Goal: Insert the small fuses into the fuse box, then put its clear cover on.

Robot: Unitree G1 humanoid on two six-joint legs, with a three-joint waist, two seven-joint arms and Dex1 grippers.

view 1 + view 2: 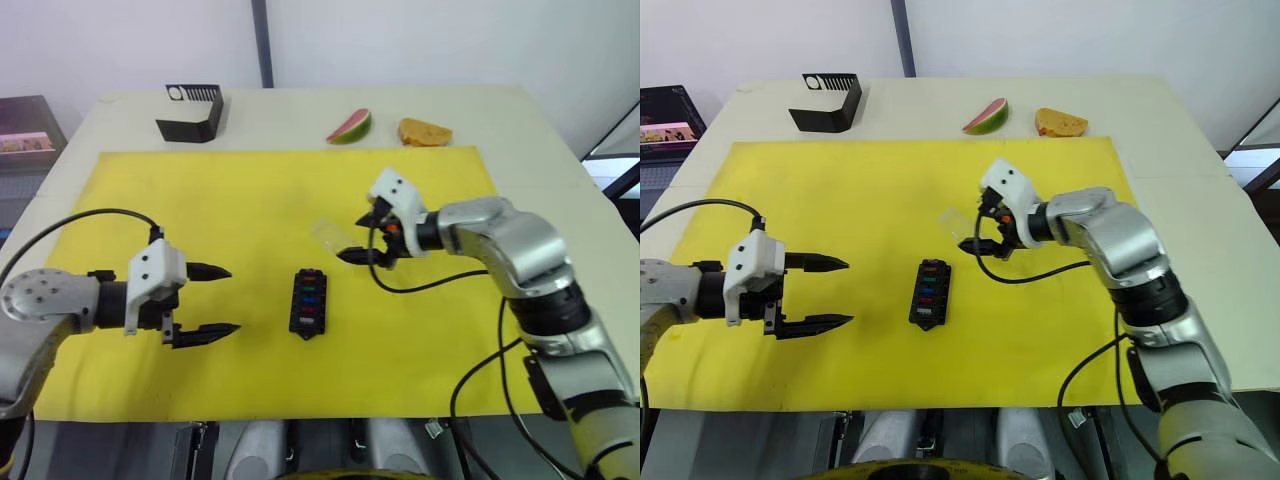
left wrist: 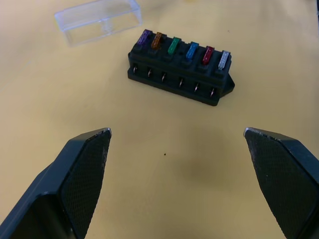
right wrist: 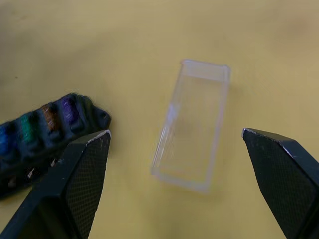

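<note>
While no readable writing or brand shows on anything, the small black rectangular plastic fuse box (image 1: pixel 306 301) sits centre frame on the yellow mat (image 1: pixel 250 190), its slots holding the small translucent fuses (image 2: pixel 183 49) in purple, orange, green, blue, red and grey. The clear, colourless rectangular plastic cover (image 3: pixel 192 125) lies flat on the mat just up and right of the box, apart from it. Left gripper (image 1: pixel 212 299), lower left, has jaws wide apart, empty; right gripper (image 1: pixel 366 238), right of centre above the cover, jaws wide, touching nothing.

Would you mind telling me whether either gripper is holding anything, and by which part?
Nothing is held. The left gripper and right gripper are both open; the clear cover lies free on the mat.
</note>
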